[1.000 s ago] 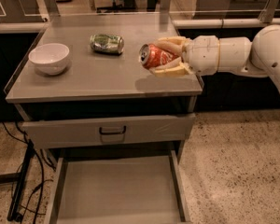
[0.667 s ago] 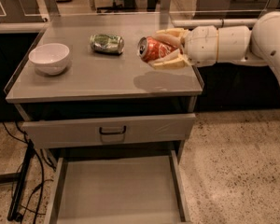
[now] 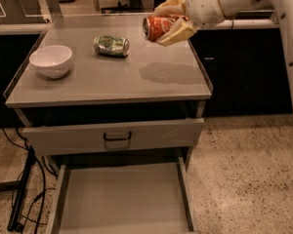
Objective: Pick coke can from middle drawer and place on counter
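The coke can is red-orange with white lettering and lies on its side between my fingers. My gripper is shut on it and holds it in the air above the right rear part of the counter, reaching in from the upper right. The can's shadow falls on the counter below it. The middle drawer is pulled out at the bottom of the view and its flat grey bottom is bare.
A white bowl stands at the counter's left. A green and silver can lies on its side at the counter's rear middle. A grey drawer front with a black handle sits above the open drawer. Cables run down the left.
My gripper has lifted the coke can higher above the counter and moved it toward the rear. The view has stayed where it was.
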`<state>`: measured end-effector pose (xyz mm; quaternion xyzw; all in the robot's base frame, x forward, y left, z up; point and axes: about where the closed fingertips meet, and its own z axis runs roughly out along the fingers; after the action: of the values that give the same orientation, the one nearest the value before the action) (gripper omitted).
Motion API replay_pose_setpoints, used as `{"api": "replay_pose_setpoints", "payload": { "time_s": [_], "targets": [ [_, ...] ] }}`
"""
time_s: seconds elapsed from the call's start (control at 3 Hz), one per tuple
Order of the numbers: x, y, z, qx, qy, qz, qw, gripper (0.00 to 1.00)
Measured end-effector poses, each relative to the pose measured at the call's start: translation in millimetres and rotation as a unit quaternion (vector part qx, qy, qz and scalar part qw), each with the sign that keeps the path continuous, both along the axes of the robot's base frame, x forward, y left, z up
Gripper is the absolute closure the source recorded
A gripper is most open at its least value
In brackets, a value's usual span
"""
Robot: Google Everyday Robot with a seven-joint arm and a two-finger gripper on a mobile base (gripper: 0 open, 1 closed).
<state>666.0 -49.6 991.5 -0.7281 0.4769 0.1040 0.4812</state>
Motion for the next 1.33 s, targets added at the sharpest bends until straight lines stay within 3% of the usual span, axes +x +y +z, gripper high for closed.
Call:
{"api": "replay_pose_setpoints", "payload": {
  "time_s": [0.33, 1.0, 1.33],
  "targets": [
    [20.7, -1.6, -1.4, -0.045, 0.0, -0.004, 0.999, 1.0],
    [26.4, 18.2, -11.8, -0.04, 0.007, 0.011, 0.9991, 1.0],
    [24.3, 39.4, -36.8, -0.05, 0.029, 0.025, 0.998, 1.0]
  ]
}}
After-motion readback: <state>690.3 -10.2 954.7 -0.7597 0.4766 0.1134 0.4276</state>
